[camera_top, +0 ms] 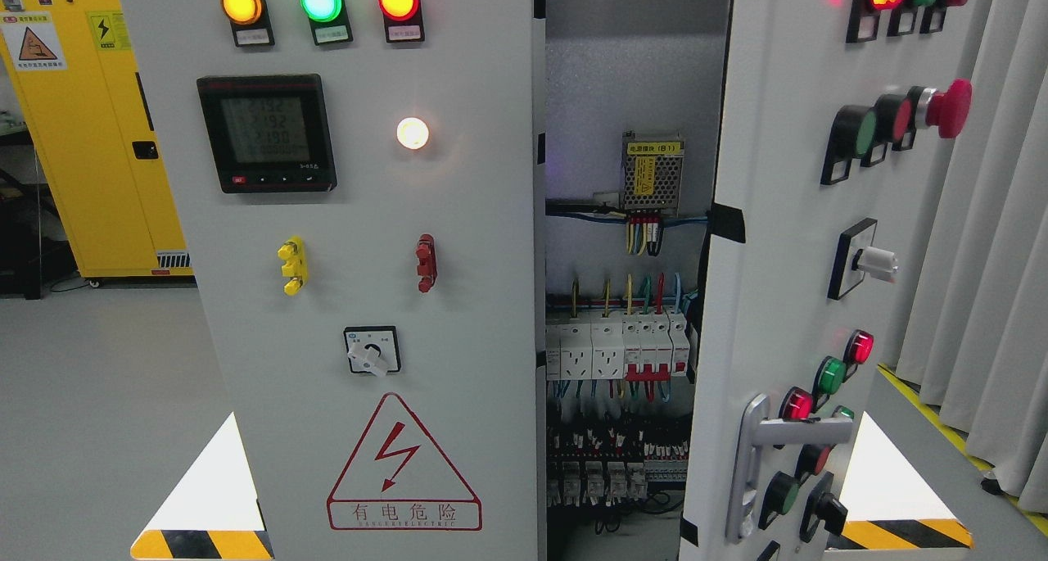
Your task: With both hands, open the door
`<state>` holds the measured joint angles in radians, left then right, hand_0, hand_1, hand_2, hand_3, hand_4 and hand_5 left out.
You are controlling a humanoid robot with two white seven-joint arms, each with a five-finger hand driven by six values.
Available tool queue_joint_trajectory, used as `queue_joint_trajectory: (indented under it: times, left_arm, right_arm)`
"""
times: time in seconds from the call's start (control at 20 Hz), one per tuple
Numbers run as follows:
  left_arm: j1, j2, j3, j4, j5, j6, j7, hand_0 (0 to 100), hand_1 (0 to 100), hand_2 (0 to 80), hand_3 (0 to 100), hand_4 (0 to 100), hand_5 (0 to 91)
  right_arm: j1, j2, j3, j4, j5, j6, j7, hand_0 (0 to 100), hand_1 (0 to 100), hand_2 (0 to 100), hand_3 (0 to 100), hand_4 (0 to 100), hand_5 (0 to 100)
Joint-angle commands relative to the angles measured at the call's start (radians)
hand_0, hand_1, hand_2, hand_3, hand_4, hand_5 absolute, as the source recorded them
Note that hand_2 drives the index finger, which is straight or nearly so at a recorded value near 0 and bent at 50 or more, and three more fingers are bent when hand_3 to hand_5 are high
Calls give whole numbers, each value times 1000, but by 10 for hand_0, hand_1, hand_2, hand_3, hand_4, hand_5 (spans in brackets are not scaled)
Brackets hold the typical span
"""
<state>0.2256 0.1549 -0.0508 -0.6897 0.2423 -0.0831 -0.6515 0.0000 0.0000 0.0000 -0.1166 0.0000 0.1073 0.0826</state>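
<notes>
The right-hand door (786, 299) of the electrical cabinet stands swung open toward me, its silver handle (757, 454) near its lower edge beside red and green buttons (843, 360). A red mushroom button (946, 109) sits near its upper edge. Between the doors the cabinet interior (630, 315) shows a power supply (652, 172), breakers (647, 348) and wiring. The left-hand door (344, 282) faces me, shut, carrying three indicator lamps (321, 2), a meter (266, 133), a rotary switch (372, 350) and a warning triangle (403, 467). Neither of my hands appears; I cannot tell their state.
</notes>
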Motion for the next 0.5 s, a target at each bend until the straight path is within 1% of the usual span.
queue_joint_trajectory:
  times: [0.0, 0.1, 0.15, 0.2, 0.3, 0.35, 0.4, 0.45]
  left_arm:
    - [122, 153, 95, -610, 63, 0, -17, 120, 556, 0, 0, 0, 0]
    - [142, 189, 106, -767, 124, 8, -17, 120, 556, 0, 0, 0, 0]
    - [144, 196, 139, -837, 162, 14, -17, 120, 556, 0, 0, 0, 0]
    - [143, 199, 166, -888, 195, 40, -17, 120, 556, 0, 0, 0, 0]
    - [138, 206, 192, -988, 273, 150, -17, 120, 556, 0, 0, 0, 0]
    - [133, 210, 204, -1040, 328, 214, -17, 120, 556, 0, 0, 0, 0]
    - [127, 212, 207, -1071, 368, 261, -17, 120, 556, 0, 0, 0, 0]
    - [124, 212, 207, -1091, 388, 301, -19, 120, 556, 0, 0, 0, 0]
  right_arm:
    - [6, 18, 23, 0, -28, 0, 0, 0, 500, 40, 0, 0, 0]
    - [6, 18, 23, 0, -28, 0, 0, 0, 500, 40, 0, 0, 0]
    - [6, 18, 23, 0, -28, 0, 0, 0, 500, 40, 0, 0, 0]
    - [6, 18, 23, 0, -28, 0, 0, 0, 500, 40, 0, 0, 0]
    - [6, 18, 23, 2, -28, 0, 0, 0, 500, 40, 0, 0, 0]
    - [6, 18, 23, 0, -28, 0, 0, 0, 500, 40, 0, 0, 0]
    - [6, 18, 23, 0, -28, 0, 0, 0, 500, 40, 0, 0, 0]
    - [6, 18, 23, 0, -26, 0, 0, 0, 500, 40, 0, 0, 0]
